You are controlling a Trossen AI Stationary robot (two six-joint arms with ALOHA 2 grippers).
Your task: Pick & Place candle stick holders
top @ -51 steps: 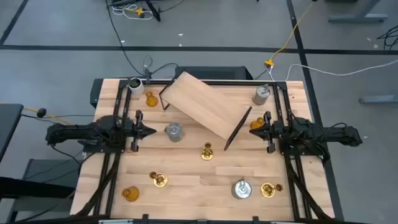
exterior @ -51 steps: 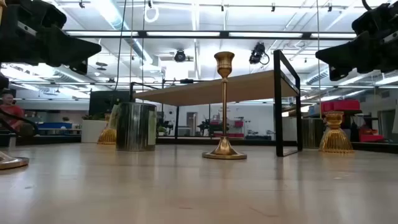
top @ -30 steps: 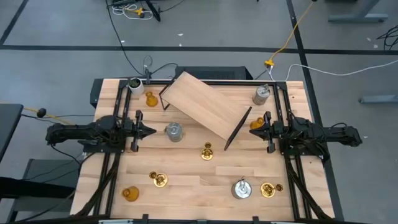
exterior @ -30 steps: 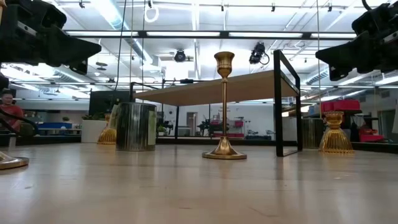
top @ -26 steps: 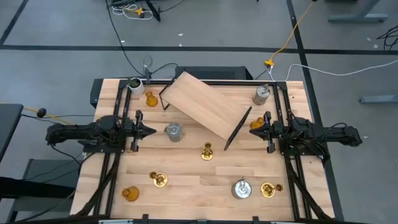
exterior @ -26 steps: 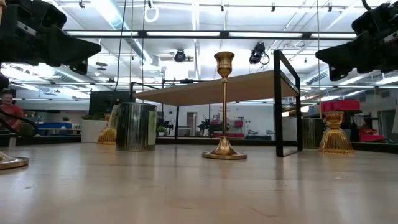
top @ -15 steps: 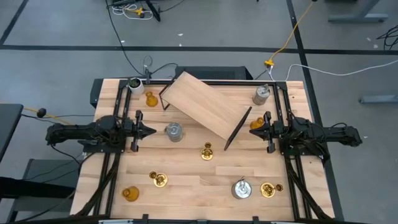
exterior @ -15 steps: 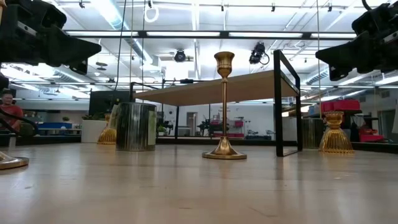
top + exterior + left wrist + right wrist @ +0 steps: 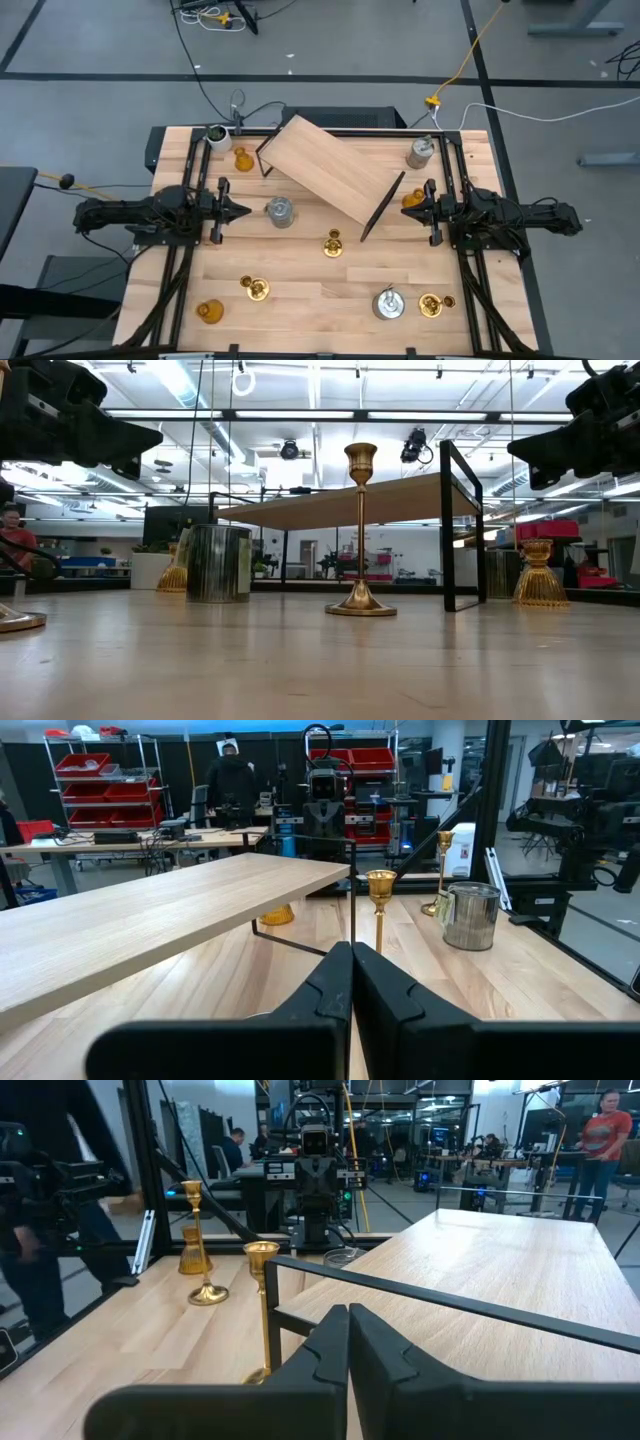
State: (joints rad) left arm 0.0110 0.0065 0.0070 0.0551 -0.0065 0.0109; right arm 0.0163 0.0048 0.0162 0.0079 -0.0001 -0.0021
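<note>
Left gripper sits with its fingers pressed together, holding nothing, at nine o'clock on the tabletop, pointing inward. Right gripper mirrors it at three o'clock, fingers likewise together and empty, tips facing the left arm across the wood.

Just ahead of the left gripper stands a grey metal cylinder. Right by the right gripper's tips sits an amber glass holder. Between the two arms, a little toward six o'clock, a brass stick stands upright.

Out toward six o'clock: a second brass stick, an amber holder at seven, another grey cylinder and a third brass stick at five.

Toward twelve: a wooden shelf on a black frame lies angled across the middle. An amber holder sits at eleven beside a small white pot, and a grey cylinder stands at one o'clock.
</note>
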